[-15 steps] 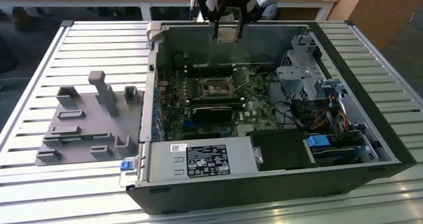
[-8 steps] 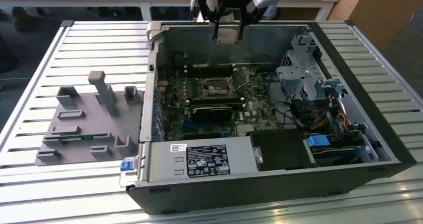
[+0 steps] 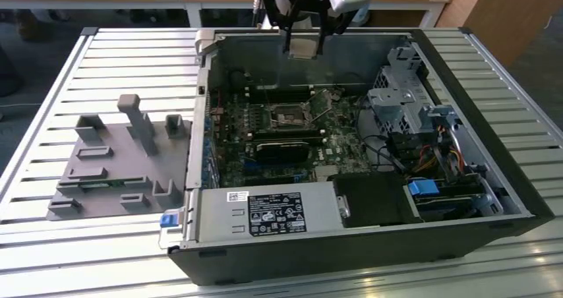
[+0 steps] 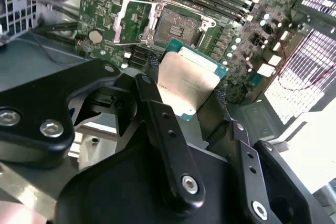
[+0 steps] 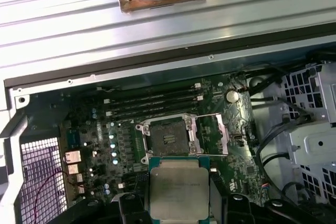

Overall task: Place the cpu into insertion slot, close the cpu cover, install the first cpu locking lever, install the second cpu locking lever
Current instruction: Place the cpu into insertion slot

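My gripper (image 3: 302, 46) hangs above the open computer case (image 3: 519, 199), over its far wall, shut on the cpu (image 3: 302, 48). In both wrist views the cpu (image 5: 178, 187) (image 4: 190, 80) is a flat square chip with a dull metal top, pinched at two opposite edges by the black fingers (image 4: 152, 85). The insertion slot (image 5: 167, 139) (image 3: 287, 117) lies bare on the green motherboard below, apart from the chip. The cpu cover (image 5: 211, 135) (image 4: 129, 22) is swung open beside the slot. I cannot tell the locking levers from the socket's metal rim.
A labelled power supply box (image 3: 273, 212) fills the case's near side. A metal drive cage (image 3: 409, 100) with cables is at the exterior view's right. Memory slots (image 5: 152, 103) run beside the socket. A grey fixture (image 3: 115, 159) stands on the slatted table (image 3: 53, 80).
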